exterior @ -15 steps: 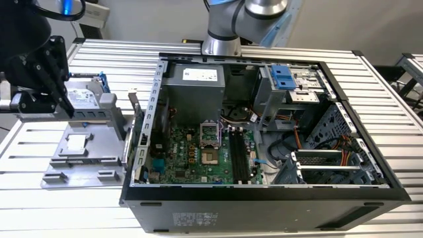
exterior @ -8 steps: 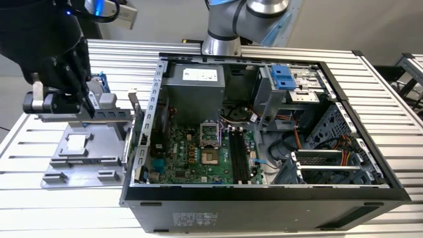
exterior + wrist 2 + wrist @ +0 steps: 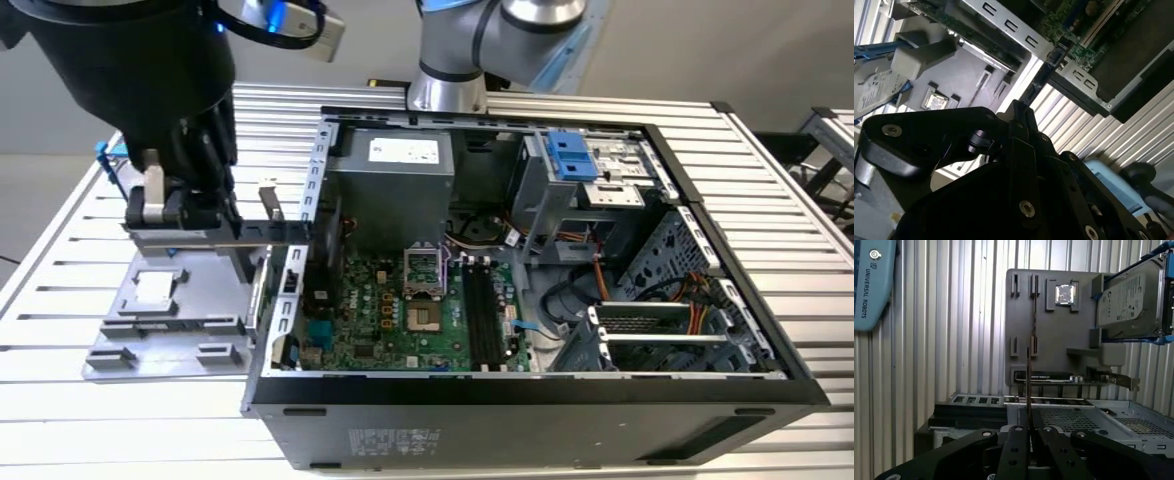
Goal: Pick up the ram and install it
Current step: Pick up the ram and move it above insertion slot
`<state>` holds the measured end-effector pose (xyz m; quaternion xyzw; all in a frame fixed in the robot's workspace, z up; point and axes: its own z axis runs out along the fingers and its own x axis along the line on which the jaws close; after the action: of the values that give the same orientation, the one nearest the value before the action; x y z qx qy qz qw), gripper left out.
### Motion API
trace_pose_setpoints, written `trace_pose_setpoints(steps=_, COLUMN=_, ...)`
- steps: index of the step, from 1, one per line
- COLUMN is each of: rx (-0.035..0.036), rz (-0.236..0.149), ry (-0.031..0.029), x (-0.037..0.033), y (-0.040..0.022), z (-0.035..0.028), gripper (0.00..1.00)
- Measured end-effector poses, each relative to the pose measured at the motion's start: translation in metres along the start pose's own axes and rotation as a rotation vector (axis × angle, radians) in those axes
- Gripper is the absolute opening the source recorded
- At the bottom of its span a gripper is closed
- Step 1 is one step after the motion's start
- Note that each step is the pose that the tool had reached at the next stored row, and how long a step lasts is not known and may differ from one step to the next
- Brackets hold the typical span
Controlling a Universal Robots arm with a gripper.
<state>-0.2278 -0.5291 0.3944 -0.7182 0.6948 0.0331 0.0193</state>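
Gripper [image 3: 1029, 426] is clamped on the ram [image 3: 1028, 385], seen edge-on as a thin dark strip sticking out from between the fingertips; in the second wrist view that strip reaches toward the case wall. Ram is held above the grey tray [image 3: 187, 300], on the exterior view's left of the open computer case [image 3: 534, 405], well apart from the black slots [image 3: 483, 320] on the motherboard [image 3: 387, 325]. Step in hand looks like the carry from tray to board. To do it well: firm pinch so the stick can't pivot, stick lifted clear of the tray clips and of the expansion card [image 3: 1044, 376] standing at the tray's case-side edge, long edge lined up with the slots, no knock on the case rim. Hard drive [image 3: 1129, 300] in its blue frame and small silver chip [image 3: 1065, 294] sit on the tray, untouched. Writing: white printed label on the drive, white sticker on the power supply [image 3: 387, 195], white lettering on a blue arm cover [image 3: 869, 285]; not transcribed
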Motion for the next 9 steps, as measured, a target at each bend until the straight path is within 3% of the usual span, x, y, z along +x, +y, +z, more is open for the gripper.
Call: trace_pose_setpoints(steps=9, rx=-0.0014, rz=0.0, ry=0.0, x=0.0013, y=-0.041, z=-0.0009, gripper=0.0)
